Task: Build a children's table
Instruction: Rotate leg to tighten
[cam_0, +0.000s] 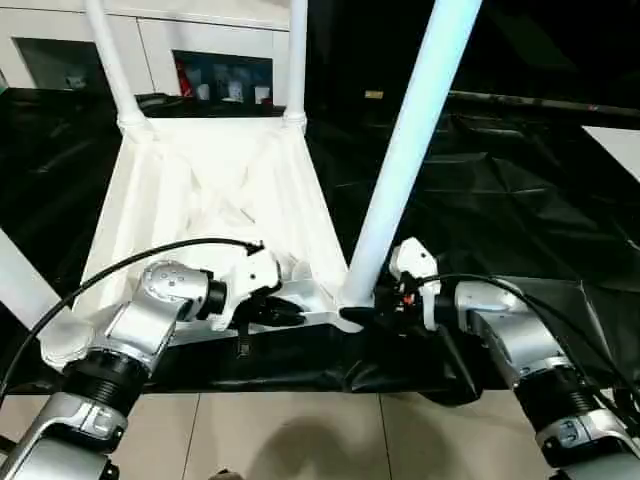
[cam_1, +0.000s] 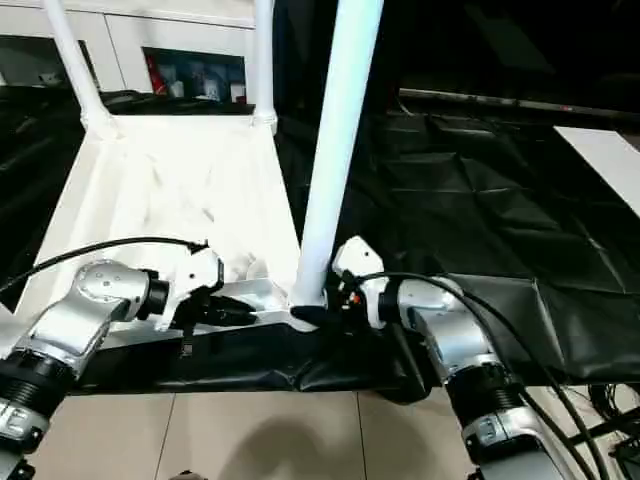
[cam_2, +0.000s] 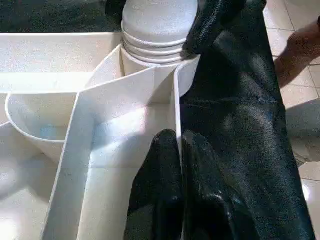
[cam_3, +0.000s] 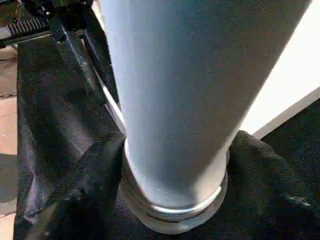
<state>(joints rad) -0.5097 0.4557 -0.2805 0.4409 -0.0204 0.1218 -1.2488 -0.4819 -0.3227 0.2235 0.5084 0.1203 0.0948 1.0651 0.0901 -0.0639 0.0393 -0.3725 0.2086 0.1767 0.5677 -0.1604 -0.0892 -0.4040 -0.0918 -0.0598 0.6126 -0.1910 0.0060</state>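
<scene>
Roughly, by item:
children's table: white, upside down on the black cloth, ribbed underside facing up, near edge at the cloth-covered table's front edge.
far legs: two white legs and stand upright in the far corner sockets, tops cut off by the frame.
near-right leg: long white tube seated in the near-right corner socket, leaning slightly to the right as it rises; the wrist view shows its ringed base in the socket collar.
near-left leg: white tube at the near-left corner, mostly cut off at the frame edge.
left gripper: fingers pressed together, pinching a thin upright rib of the underside near the near-right socket; one finger on each side of the rib.
right gripper: at the base of the near-right leg, one black finger lying against the socket's outer side; cannot tell whether it grips or how wide it stands.
background: white cabinet with glass doors behind the cloth; tiled floor below the front edge.
</scene>
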